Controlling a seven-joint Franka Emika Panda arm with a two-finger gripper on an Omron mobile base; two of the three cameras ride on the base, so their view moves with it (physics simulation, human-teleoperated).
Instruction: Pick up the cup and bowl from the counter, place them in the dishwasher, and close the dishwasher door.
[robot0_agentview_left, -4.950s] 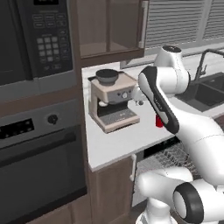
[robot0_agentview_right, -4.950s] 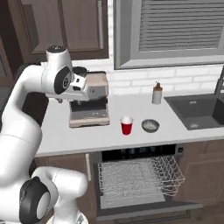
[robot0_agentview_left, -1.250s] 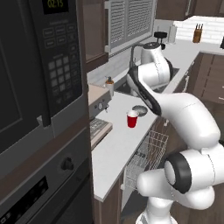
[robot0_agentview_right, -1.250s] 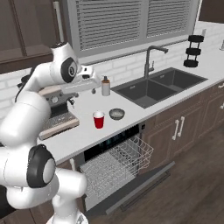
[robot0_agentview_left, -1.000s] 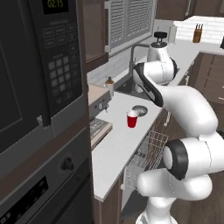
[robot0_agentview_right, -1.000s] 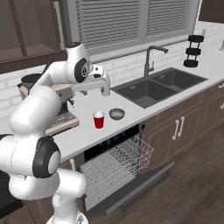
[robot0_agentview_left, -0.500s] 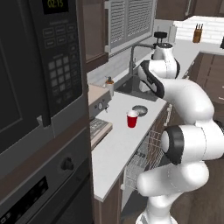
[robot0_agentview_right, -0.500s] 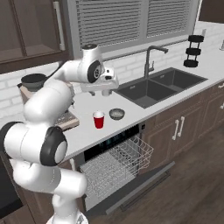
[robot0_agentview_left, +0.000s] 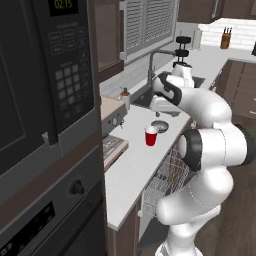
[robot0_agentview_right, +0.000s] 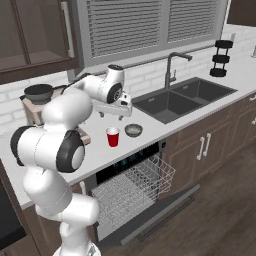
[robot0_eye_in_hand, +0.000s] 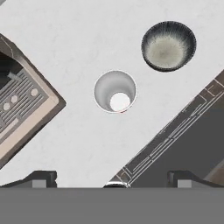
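The cup, a small red tapered vessel with a white rim, stands upright on the worktop at the centre of the right base view; from above in the hand view it appears as a white circular mouth with a pale round floor and a sliver of red at its lower edge. Just beside it, apart from it, lies the bowl, a shallow round dish with a dark speckled rim and a paler grey hollow, seen at the upper right of the hand view. In the left base view the cup sits mid-frame with the bowl above it. The worktop is a smooth, pale grey-white slab with faint marbling.

The gripper hangs above the cup and bowl with its jaws spread wide and nothing between them; its two dark fingertips rise at the bottom corners of the hand view.

Below the worktop edge, in the lower centre of the right base view, the dishwasher stands open, its pale grey wire rack drawn out over the lowered dishwasher door, a flat rectangular panel. A boxy beige coffee machine with a slotted metal drip tray occupies the left edge of the hand view. A dark double sink is set into the worktop at the right.
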